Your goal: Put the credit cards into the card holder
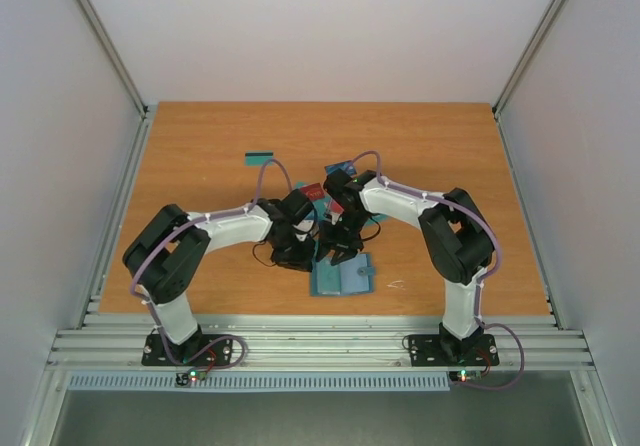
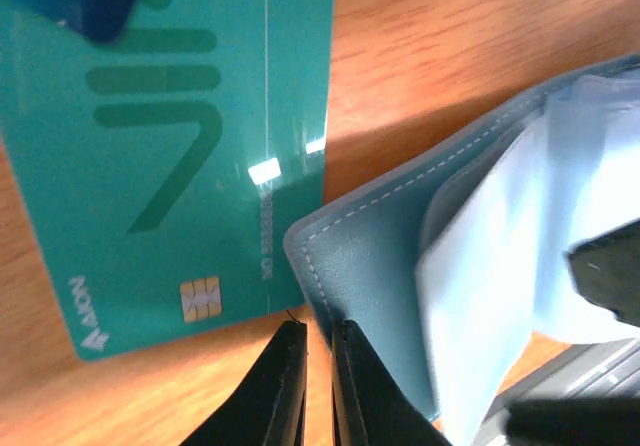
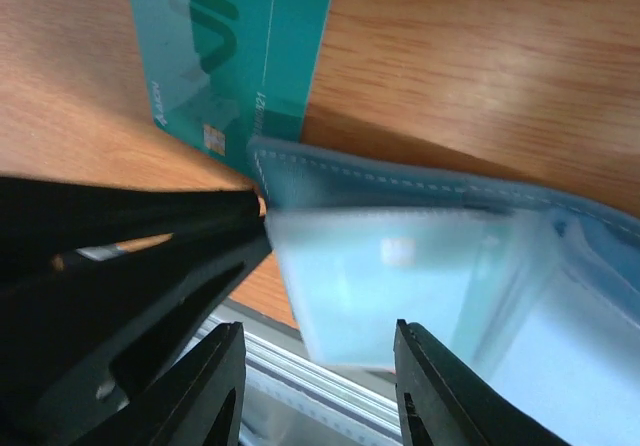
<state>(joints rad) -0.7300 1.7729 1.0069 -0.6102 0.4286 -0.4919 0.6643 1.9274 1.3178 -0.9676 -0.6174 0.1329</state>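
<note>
Pinning the card holder (image 2: 370,266) — left gripper (image 2: 315,334) nipped narrow on its corner.
Right gripper (image 3: 318,334) gapes empty — hold the pinch firm while it stays at the holder.

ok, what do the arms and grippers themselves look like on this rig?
Matching pair: left arm and right arm have white tubular links between bulky black joint housings, with a thin purple cable looping along each. Each sits on a black base plate with small red and green lights beside it. The left gripper and right gripper have plain black tapered fingers, no markings visible.
</note>
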